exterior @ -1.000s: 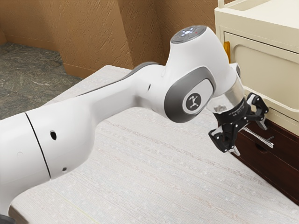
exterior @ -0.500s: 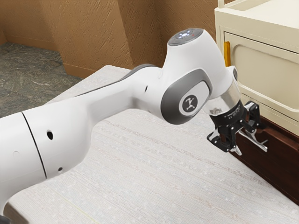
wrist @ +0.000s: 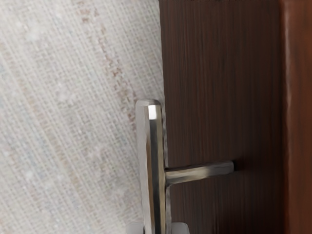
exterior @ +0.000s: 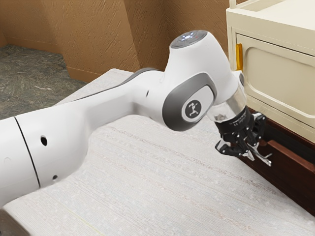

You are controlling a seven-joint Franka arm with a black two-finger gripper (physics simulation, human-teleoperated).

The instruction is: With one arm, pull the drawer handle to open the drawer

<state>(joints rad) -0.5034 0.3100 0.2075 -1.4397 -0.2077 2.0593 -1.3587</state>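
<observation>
Glossy, polished metal is seen on the handle point(wrist: 153, 165) — bright highlights are caught there! Fine wood grain is shown by the drawer front point(wrist: 219, 97), matt woven cloth by the tabletop point(exterior: 147, 187) — and roughly ridged texture is displayed by the wall point(exterior: 98, 34).

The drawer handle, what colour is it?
The drawer handle is shiny silver, like metal. It shows best in the wrist view.

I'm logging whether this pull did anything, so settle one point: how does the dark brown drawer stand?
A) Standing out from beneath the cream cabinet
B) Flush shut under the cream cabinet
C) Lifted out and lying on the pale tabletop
A: the drawer's front stands out from beneath the cream cabinet, with a dark opening behind its reddish top edge.
</observation>
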